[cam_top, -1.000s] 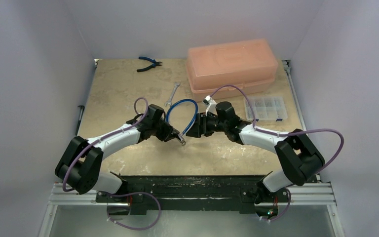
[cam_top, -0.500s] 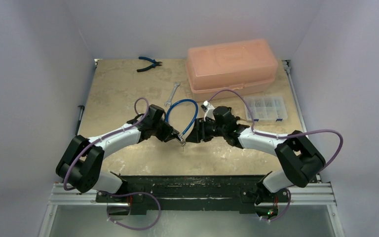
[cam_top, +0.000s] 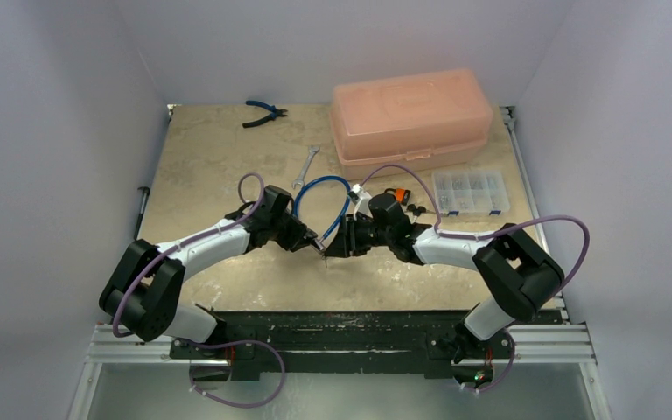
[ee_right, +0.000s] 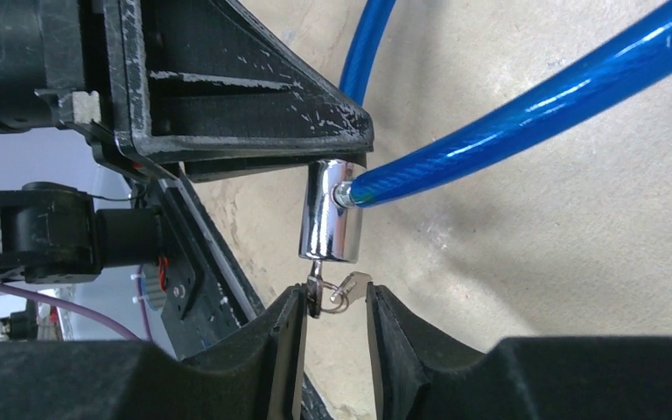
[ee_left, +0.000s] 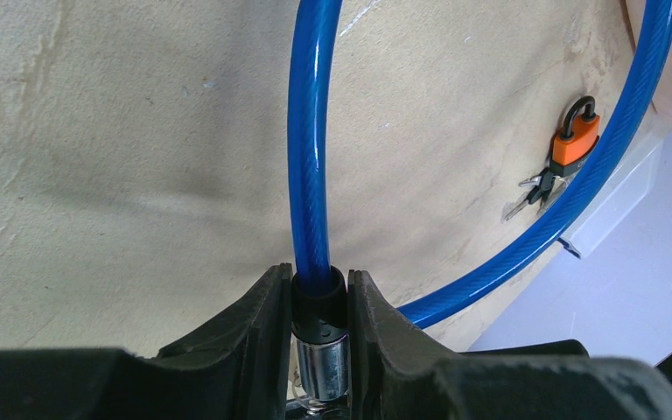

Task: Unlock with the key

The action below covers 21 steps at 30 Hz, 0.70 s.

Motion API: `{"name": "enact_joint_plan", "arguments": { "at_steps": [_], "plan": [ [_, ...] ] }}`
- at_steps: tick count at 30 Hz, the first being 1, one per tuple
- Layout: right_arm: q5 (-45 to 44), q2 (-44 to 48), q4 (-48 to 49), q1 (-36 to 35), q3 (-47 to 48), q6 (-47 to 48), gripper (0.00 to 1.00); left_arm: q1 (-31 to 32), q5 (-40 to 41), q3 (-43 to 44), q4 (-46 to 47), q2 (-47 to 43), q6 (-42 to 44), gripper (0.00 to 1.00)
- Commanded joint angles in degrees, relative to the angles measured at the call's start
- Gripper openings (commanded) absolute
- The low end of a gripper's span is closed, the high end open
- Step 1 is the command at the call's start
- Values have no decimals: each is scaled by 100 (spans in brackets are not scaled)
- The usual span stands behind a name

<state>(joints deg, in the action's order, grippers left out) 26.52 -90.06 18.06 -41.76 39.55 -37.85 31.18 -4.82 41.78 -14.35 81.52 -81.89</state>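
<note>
Step in hand: getting hold of the key so it can be turned. The left gripper [ee_left: 321, 289] is clenched on the black collar of the blue plastic-coated cable lock [ee_left: 311, 131]. It holds the lock's chrome cylinder body [ee_right: 332, 210] up off the table, keyhole end toward the other arm. The small silver key w/ dark head [ee_right: 315, 299] sits in the bottom of that cylinder, a little ring hanging beside it. The right gripper [ee_right: 334, 302] has one finger each side of the key head, gap narrow. The wrist view doesn't show whether the pads actually pinch the key or only straddle it.

Next move, prob.: a firm pinch on the key head, then a wrist roll about the cylinder's axis while the left arm holds steady. After that the cable end should pull free. Risks: catching the ring instead of the head, or dragging the key out rather than turning it.

Surface: tan mottled board tabletop [cam_top: 210, 149], a bit scuffed. Toward the far side lie a pale pink lidded plastic box [cam_top: 413, 114], blue-handled pliers [cam_top: 264, 112], a steel spanner [cam_top: 305, 168] and a clear compartment organiser [cam_top: 471, 191]. A small orange padlock w/ keys [ee_left: 575, 140] lies just beyond the cable loop. Room: plain white walls on 3 sides, black rail [cam_top: 332, 328] along the near edge.
</note>
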Motion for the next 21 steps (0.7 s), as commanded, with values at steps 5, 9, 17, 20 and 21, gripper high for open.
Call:
{"name": "enact_joint_plan", "arguments": {
  "at_steps": [5, 9, 17, 20, 21],
  "plan": [
    [11, -124, 303, -98, 290, -87, 32, 2, -39, 120, 384, -92, -7, 0],
    [11, -153, 303, -126, 314, -91, 31, 0, -37, 120, 395, -92, -13, 0],
    [-25, -219, 276, -165, 312, -37, 0, -2, -62, 131, 389, -114, -25, 0],
    [-168, -223, 17, -166, 406, 130, 0, -2, -84, 129, 361, -140, -29, 0],
    [-263, -230, -105, -170, 464, 208, 0, 0, -89, 129, 344, -148, -19, 0]
  ]
}}
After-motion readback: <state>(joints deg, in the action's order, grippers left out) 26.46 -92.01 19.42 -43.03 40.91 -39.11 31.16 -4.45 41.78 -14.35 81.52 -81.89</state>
